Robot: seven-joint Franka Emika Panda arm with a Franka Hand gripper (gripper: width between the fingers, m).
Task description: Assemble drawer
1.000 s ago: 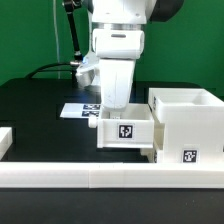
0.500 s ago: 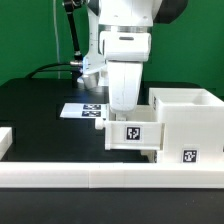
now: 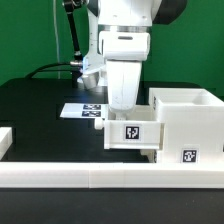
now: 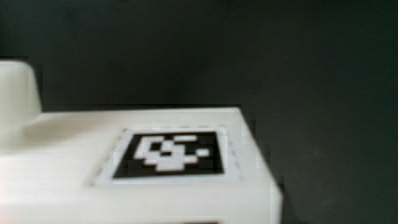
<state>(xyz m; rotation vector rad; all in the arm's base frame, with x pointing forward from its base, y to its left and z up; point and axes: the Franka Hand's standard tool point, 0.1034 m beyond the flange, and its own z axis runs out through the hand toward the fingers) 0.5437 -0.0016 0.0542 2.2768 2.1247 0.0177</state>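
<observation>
My gripper (image 3: 123, 112) reaches down into a small white drawer tray (image 3: 132, 134) with a black-and-white tag on its front. It holds the tray low over the black table, and its fingertips are hidden inside the tray. The tray's right end sits against the open side of the tall white box casing (image 3: 190, 125) on the exterior view's right. The wrist view shows the tray's tagged white face (image 4: 169, 155) close up, filling the lower part. No fingers show there. The second tray is partly in view, low in the box casing.
The marker board (image 3: 84, 111) lies flat on the table behind the tray. A long low white border rail (image 3: 100, 178) runs along the front. A small white block (image 3: 5, 140) sits at the exterior view's left edge. Black cables hang at the back.
The gripper and the tray shifted toward the exterior view's right, up to the box casing, between one second and half a second ago. Nothing has visibly moved since.
</observation>
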